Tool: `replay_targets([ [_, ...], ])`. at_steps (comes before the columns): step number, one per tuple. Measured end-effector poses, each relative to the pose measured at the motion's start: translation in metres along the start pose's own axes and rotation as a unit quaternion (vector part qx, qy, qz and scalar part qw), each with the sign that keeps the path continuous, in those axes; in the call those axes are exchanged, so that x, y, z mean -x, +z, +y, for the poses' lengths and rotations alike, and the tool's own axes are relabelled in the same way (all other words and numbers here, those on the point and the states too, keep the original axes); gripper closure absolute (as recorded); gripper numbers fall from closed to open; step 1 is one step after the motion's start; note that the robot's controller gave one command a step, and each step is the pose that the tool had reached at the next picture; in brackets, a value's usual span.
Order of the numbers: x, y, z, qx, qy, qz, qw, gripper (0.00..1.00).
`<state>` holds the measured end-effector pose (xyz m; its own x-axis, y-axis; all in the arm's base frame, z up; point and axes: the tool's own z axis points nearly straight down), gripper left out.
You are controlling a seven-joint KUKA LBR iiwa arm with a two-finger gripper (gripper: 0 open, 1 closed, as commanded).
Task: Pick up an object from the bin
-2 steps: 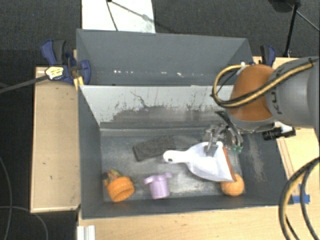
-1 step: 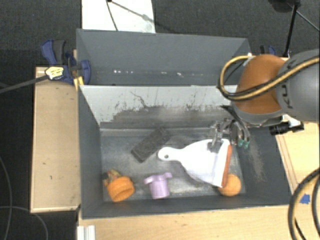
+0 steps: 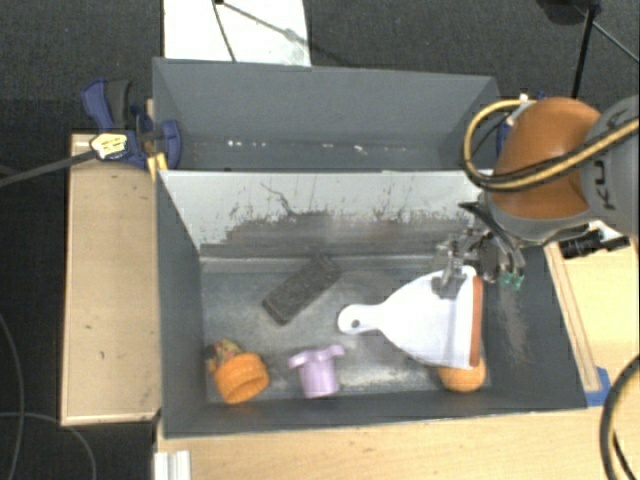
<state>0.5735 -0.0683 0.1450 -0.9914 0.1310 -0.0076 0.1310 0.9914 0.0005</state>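
Contents of the bin (image 3: 183, 268), five items:

1. One dark grey block (image 3: 300, 288), flat on the floor, left of centre.
2. One white scoop (image 3: 425, 323) with a red strip along its right edge, handle pointing left, at the right side of the floor.
3. One lilac cup (image 3: 318, 371), near the front wall.
4. Two orange lumps. The first (image 3: 240, 376) sits at the front left. The second (image 3: 462, 377) lies at the front right, partly covered by the scoop.

My gripper (image 3: 462, 273) sits at the scoop's far right corner, at its top edge. I cannot tell whether it is apart, together or clamped on the scoop. My wrist hides the bin's right wall behind it.
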Motion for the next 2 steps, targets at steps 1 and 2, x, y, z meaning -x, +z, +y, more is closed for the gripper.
replay_targets([
  [1,-0.005,-0.036,-0.002,0.0,0.004,0.0064,1.0,1.0],
  [2,0.002,-0.097,0.001,0.0,-0.004,0.0037,1.0,1.0],
])
